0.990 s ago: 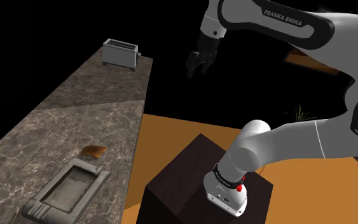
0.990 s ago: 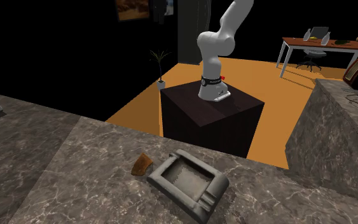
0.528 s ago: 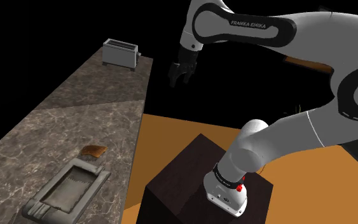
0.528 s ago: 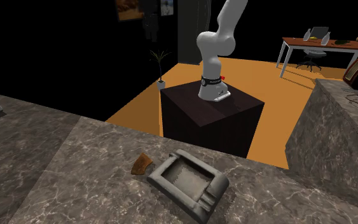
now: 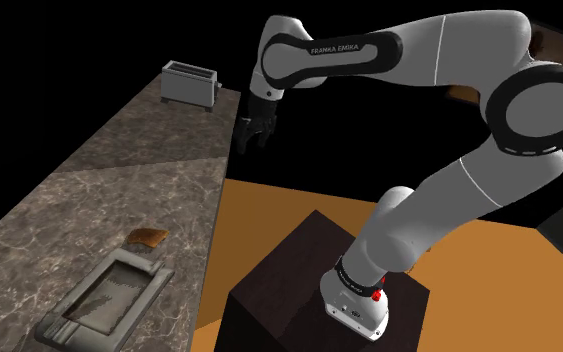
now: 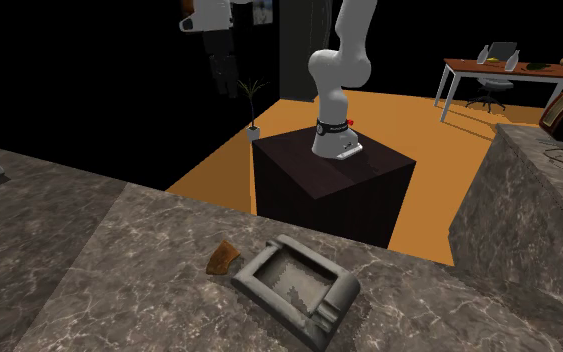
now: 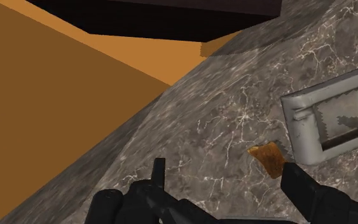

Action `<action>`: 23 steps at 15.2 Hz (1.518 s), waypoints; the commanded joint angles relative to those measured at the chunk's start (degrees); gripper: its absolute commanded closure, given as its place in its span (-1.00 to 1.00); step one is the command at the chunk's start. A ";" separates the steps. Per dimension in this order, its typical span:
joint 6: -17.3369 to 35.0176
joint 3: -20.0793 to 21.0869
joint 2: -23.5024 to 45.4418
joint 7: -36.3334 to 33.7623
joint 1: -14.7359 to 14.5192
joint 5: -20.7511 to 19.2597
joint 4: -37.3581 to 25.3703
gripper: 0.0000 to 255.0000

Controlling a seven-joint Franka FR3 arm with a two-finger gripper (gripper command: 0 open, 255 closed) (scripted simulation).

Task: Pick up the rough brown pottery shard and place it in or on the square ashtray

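A long counter of dark grey stone with pale veins runs from the near left of the shoulder view to the far middle, with a black area beyond it and an orange floor beside it. On the near part of the counter lies the brown pottery shard, flat and rough-edged, just beside the far end of the grey square ashtray; whether the 2 touch cannot be told. A grey box-shaped appliance stands at the counter's far end. The white arm rises from a dark box stand on the floor and arches over to the counter's edge, where the black gripper hangs high in the air, well apart from the shard. In the wrist view its 2 fingers stand apart, released, with nothing between them, and the shard and ashtray show far below on the stone. The second exterior view shows the shard to the left of the ashtray, a potted plant behind the stand, and a desk with a chair at the far right.
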State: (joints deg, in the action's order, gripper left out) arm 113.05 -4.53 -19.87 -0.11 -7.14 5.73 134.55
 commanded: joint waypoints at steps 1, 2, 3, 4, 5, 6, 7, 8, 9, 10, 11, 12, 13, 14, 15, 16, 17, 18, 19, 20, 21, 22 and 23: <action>2.47 -0.05 3.99 1.34 -1.00 1.90 -0.99 -1.00; 3.58 -0.03 5.93 2.05 -1.46 2.88 -1.52 -1.00; 4.64 0.01 7.88 2.79 -1.92 3.89 -2.11 -1.00; 5.63 0.07 9.84 3.56 -2.36 4.92 -2.78 -1.00; 6.57 0.17 11.82 4.34 -2.78 5.97 -3.50 -1.00; 7.44 0.30 13.80 5.13 -3.18 7.04 -4.30 -1.00; 8.24 0.48 15.79 5.94 -3.55 8.12 -5.16 -1.00; 8.99 0.69 17.78 6.75 -3.89 9.20 -6.09 -1.00; 9.67 0.93 19.77 7.56 -4.21 10.28 -7.07 -1.00; 10.28 1.22 21.77 8.36 -4.49 11.35 -8.12 -1.00; 10.84 1.55 23.76 9.15 -4.73 12.40 -9.24 -1.00; 11.34 1.91 25.75 9.92 -4.95 13.43 -10.41 -1.00; 11.78 2.30 27.74 10.67 -5.15 14.42 -11.64 -1.00; 12.17 2.71 29.73 11.38 -5.33 15.38 -12.92 -1.00; 12.50 3.16 31.71 12.07 -5.48 16.29 -14.27 -1.00; 12.78 3.63 33.68 12.71 -5.62 17.16 -15.67 -1.00; 13.02 4.12 35.66 13.32 -5.74 17.97 -17.12 -1.00; 13.21 4.63 37.63 13.88 -5.85 18.73 -18.63 -1.00; 13.35 5.14 39.60 14.41 -5.95 19.43 -20.20 -1.00; 13.45 5.67 41.57 14.89 -6.06 20.08 -21.82 -1.00; 13.51 6.19 43.54 15.33 -6.17 20.67 -23.50 -1.00; 13.53 6.73 45.51 15.72 -6.27 21.20 -25.24 -1.00; 13.50 7.24 47.49 16.07 -6.40 21.68 -27.03 -1.00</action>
State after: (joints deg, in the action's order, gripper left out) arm 126.91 2.10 25.64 16.08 -13.18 26.97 109.70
